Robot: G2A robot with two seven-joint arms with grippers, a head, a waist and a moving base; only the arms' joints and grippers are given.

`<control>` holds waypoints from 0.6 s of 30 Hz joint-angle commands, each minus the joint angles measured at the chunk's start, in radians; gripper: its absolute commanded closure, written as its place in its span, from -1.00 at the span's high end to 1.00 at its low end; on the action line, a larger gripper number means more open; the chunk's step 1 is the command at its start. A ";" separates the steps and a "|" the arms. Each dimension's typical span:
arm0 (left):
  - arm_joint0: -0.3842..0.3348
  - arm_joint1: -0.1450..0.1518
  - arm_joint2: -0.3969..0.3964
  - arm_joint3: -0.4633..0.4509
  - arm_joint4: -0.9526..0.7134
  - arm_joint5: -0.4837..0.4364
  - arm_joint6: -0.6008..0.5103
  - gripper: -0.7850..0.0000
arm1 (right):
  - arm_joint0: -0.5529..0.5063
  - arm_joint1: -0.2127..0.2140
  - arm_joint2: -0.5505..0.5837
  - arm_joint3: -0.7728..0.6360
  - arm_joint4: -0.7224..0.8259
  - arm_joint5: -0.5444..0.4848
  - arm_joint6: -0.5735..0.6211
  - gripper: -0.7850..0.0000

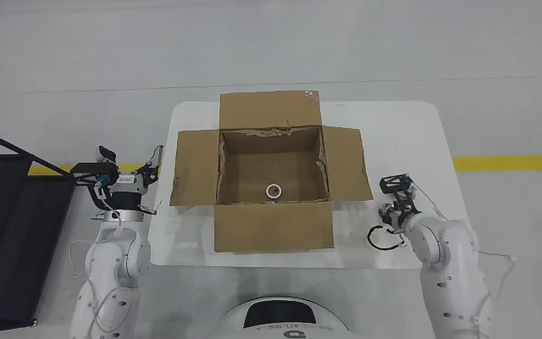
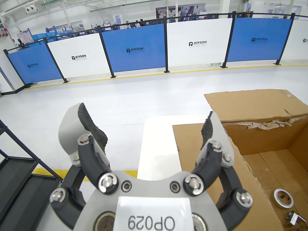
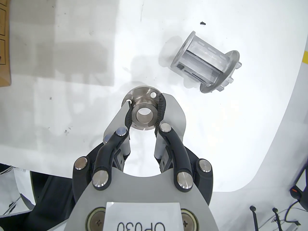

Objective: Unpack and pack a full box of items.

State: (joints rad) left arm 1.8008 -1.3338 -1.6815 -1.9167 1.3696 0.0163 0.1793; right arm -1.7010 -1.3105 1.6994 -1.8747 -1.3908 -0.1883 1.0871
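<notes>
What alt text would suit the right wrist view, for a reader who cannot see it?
The right hand is shut on a flanged metal bushing over a white table. Apart from the hand, a cast-metal spool lies on its side on the table, and a cardboard box flap shows at the edge.

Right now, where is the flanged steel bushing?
The flanged steel bushing is clamped in the right gripper, right wrist view, at the white table's right side, beside a grey cast-metal spool.

Box (image 1: 271,140) mouth's wide open, flaps (image 1: 273,227) splayed flat all round, a ring (image 1: 273,191) sitting on its floor and a casting (image 3: 207,66) out on the table (image 1: 406,136).
</notes>
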 commanded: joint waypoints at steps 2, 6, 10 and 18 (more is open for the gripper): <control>0.000 0.000 0.000 0.000 0.000 0.000 0.000 1.00 | 0.018 0.001 -0.014 0.029 -0.012 0.020 0.005 -1.00; 0.000 0.000 0.000 0.000 0.000 0.000 0.000 1.00 | 0.034 0.002 -0.022 0.060 -0.015 0.042 0.004 -1.00; 0.000 0.000 0.000 0.000 0.000 0.000 0.000 1.00 | 0.043 0.003 -0.022 0.086 -0.002 0.065 -0.002 -1.00; 0.000 0.000 0.000 0.000 0.000 0.000 0.000 1.00 | 0.038 0.004 -0.002 0.090 0.059 0.093 -0.037 -0.19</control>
State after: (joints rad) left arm 1.8008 -1.3338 -1.6815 -1.9167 1.3696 0.0163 0.1793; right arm -1.6585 -1.3065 1.6933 -1.7786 -1.3405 -0.0935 1.0538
